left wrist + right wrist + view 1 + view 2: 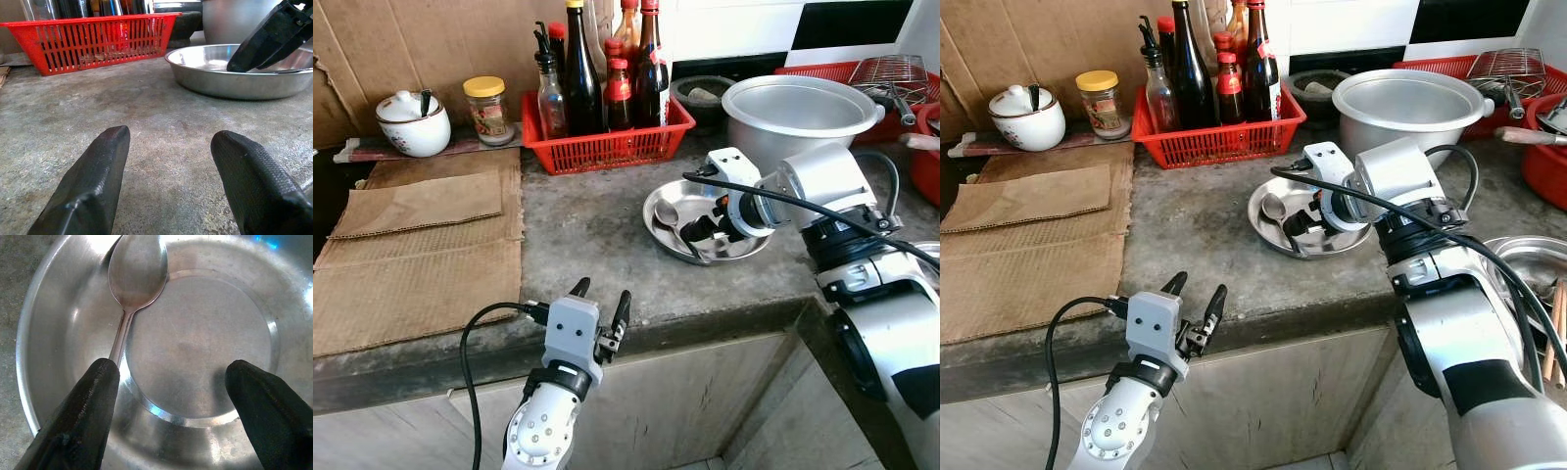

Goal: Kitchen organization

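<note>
Over the steel plate [658,227], right gripper [707,224] hangs spread above spoon [137,274].

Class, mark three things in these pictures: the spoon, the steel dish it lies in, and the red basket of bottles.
spoon [138,271], right wrist view, on its bowl.
steel dish [658,199], left eye view, on its left rim.
red basket [607,149], left eye view, on its front wall.

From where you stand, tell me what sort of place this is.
Most likely a home kitchen counter. A red basket of sauce bottles stands at the back of a concrete worktop, beside a large metal pot. The right gripper hovers open over a steel dish holding a spoon.
</note>
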You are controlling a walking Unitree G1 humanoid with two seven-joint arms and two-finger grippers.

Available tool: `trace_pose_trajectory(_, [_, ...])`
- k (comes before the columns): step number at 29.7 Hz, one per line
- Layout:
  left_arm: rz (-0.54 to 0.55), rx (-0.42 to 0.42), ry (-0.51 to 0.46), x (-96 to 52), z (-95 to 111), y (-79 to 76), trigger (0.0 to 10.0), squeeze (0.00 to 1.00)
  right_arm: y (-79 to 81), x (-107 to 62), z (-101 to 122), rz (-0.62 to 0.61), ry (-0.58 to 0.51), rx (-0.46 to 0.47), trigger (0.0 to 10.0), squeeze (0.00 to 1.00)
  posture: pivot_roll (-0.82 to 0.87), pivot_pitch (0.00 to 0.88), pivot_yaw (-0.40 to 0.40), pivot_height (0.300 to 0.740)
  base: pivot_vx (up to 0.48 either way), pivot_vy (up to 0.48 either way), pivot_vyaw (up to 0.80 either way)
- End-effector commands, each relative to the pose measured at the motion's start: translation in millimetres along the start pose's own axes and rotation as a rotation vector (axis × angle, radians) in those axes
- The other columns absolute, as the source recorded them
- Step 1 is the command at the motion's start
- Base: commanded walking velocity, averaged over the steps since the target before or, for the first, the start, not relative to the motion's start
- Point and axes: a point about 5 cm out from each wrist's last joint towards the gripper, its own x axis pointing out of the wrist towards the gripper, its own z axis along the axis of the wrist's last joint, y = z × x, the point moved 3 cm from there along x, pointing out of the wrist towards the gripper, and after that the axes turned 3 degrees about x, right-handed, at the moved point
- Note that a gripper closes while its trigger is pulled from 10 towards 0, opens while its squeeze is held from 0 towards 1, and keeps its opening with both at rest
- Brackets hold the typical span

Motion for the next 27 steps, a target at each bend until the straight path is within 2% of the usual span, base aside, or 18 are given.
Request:
trace_pose_trajectory(1, [-0.002,-0.002,0.013,-1.1,-3,-2.2,10.0,0.0,0.0,-5.8,11,0.011,-0.041,0.043,10.0,0.0,0.03,0.063,-0.049,0.74,0.0,0.0,0.0])
trace_pose_trajectory(7, [-0.003,-0.007,0.015,-1.2,-3,-2.6,10.0,0.0,11.9,-10.7,14,0.102,-0.036,0.065,10.0,0.0,0.03,0.062,-0.049,0.74,0.0,0.0,0.0])
trace_pose_trajectory(18, [-0.006,-0.01,0.016,-1.1,-3,-3.1,10.0,0.0,31.5,-4.2,0,0.159,0.04,-0.011,10.0,0.0,0.03,0.064,-0.048,0.74,0.0,0.0,0.0])
trace_pose_trajectory(25, [-0.003,-0.013,0.012,-1.1,-3,-3.0,10.0,0.0,24.4,-1.1,-2,0.075,0.042,-0.064,10.0,0.0,0.03,0.069,-0.051,0.74,0.0,0.0,0.0])
trace_pose_trajectory(27, [-0.002,-0.015,0.012,-1.1,-3,-2.9,10.0,0.0,17.2,1.6,-3,0.009,0.045,-0.088,10.0,0.0,0.03,0.071,-0.05,0.74,0.0,0.0,0.0])
